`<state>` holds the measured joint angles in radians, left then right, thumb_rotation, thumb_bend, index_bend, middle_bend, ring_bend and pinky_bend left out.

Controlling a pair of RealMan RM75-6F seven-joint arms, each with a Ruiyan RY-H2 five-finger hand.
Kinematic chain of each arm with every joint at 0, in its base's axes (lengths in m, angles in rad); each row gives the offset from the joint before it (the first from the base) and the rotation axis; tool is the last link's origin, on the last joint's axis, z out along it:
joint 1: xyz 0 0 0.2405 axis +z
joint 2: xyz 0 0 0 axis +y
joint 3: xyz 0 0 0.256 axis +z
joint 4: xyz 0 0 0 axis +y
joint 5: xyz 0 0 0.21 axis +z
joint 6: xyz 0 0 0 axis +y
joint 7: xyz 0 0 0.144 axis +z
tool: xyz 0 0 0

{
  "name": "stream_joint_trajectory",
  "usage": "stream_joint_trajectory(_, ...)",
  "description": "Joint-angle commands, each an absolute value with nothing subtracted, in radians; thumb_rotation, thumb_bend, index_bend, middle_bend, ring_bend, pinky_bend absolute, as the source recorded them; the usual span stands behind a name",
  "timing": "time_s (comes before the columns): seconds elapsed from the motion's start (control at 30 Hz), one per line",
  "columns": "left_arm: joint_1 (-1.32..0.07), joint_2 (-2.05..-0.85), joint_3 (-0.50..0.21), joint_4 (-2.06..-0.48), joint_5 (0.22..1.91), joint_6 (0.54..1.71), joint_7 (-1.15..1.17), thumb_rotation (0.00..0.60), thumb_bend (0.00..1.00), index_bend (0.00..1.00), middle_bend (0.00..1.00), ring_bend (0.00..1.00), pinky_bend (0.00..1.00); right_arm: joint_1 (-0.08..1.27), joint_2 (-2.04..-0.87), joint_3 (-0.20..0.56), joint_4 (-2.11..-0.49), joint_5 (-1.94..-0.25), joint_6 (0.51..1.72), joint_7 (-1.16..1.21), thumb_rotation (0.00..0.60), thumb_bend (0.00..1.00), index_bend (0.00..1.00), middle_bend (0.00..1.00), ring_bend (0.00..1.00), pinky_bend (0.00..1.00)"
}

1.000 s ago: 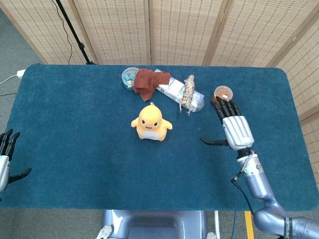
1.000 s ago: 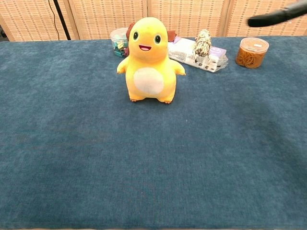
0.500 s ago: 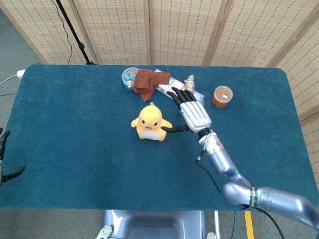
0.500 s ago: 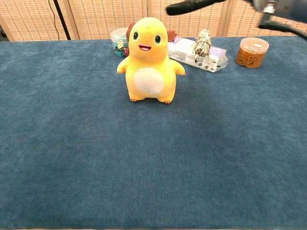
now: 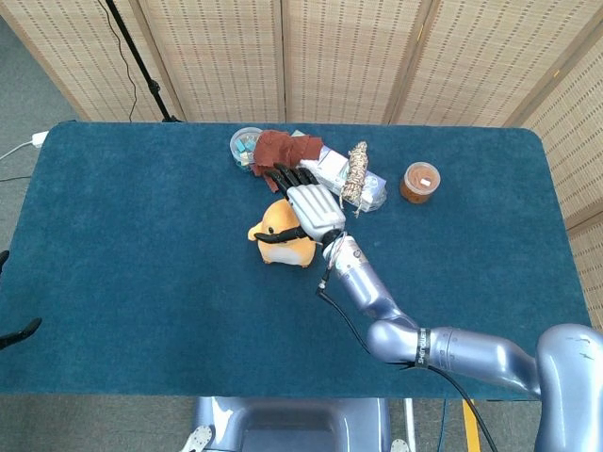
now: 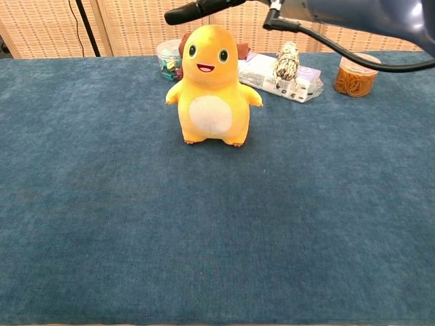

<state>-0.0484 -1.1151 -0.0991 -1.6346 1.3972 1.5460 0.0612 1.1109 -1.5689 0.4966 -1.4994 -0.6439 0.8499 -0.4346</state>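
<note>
Yellow plush toy [image 5: 279, 234] stood upright near the middle of the blue table [image 5: 132, 245], its face turned toward the robot's edge and its long axis vertical, head up, as the chest view showed it [image 6: 211, 88]. A second before, the right hand [image 5: 309, 209] had been far off by the brown-lidded jar [image 5: 420, 182]; half a second before, it was just beside the toy's side; now it hung over the toy's head, covering part of it from above. Its fingers were spread and straight, pointing toward the rear of the table, the thumb out to the side across the toy's front, holding nothing. The chest view caught a dark finger above the toy's head [image 6: 197, 9], apart from it, and part of the silver arm with its cable. The toy itself had not shifted.

Of the left hand only a dark tip showed at the table's near left edge [image 5: 19, 331]; its state could not be told.

Behind the toy lay a brown cloth [image 5: 283, 153], a clear tub [image 5: 244, 145], a white packet [image 5: 330, 168] and a bundle of twine [image 5: 356, 170], all close together. Broad bare cloth lay to the toy's left and front.
</note>
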Motion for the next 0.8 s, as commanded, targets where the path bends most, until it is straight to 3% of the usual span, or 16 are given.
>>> stream_joint_trajectory(0.03, -0.049, -1.114, -0.101, -1.634, 1.396, 1.544, 0.058, 0.600, 0.00, 0.00, 0.00, 0.00, 0.00, 1.150, -1.592, 0.493, -1.470, -0.602, 0.860, -0.462, 0.238, 0.00, 0.00, 0.00, 0.00, 0.00)
stream_joint_trajectory(0.8, -0.048, -1.116, -0.099, -1.627, 1.408, 1.544, 0.043, 0.600, 0.00, 0.00, 0.00, 0.00, 0.00, 1.245, -1.705, 0.435, -1.272, -0.525, 0.828, -0.452, 0.235, 0.00, 0.00, 0.00, 0.00, 0.00)
